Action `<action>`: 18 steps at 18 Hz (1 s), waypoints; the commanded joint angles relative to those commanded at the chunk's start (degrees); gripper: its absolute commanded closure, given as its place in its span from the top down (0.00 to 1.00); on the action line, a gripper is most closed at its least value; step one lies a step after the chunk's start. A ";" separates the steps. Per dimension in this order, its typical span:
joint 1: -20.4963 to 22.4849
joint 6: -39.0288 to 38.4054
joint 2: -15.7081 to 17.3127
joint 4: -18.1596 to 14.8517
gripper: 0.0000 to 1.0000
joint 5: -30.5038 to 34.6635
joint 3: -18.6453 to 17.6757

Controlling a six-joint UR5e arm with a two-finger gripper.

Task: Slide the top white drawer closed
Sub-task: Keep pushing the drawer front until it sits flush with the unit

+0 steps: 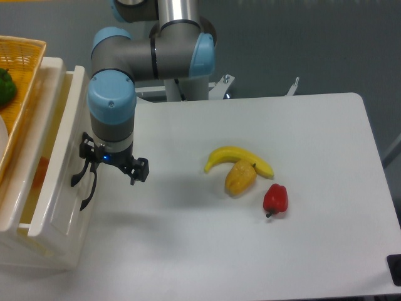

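Observation:
The top white drawer (pixel 57 188) sticks out from the cabinet at the left edge of the table, partly open, and an orange item (pixel 37 174) shows inside it. Its black curved handle (pixel 86 185) hangs on the front panel. My gripper (pixel 111 162) points down right against that front panel, just above and to the right of the handle. Its fingers (pixel 139 170) are spread open with nothing between them.
A woven yellow basket (pixel 22 63) holding a green item (pixel 5 84) sits on top of the cabinet. On the table to the right lie a banana (pixel 233 155), a yellow pepper-like piece (pixel 240 177) and a red pepper (pixel 276 199). The lower drawer front (pixel 47 257) shows below.

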 joint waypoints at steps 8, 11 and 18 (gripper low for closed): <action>-0.44 -0.09 0.00 -0.09 1.00 -1.05 0.00; -0.35 -0.09 0.00 -0.09 1.00 -1.40 0.35; -0.44 -0.44 -0.18 -0.18 1.00 -2.02 0.35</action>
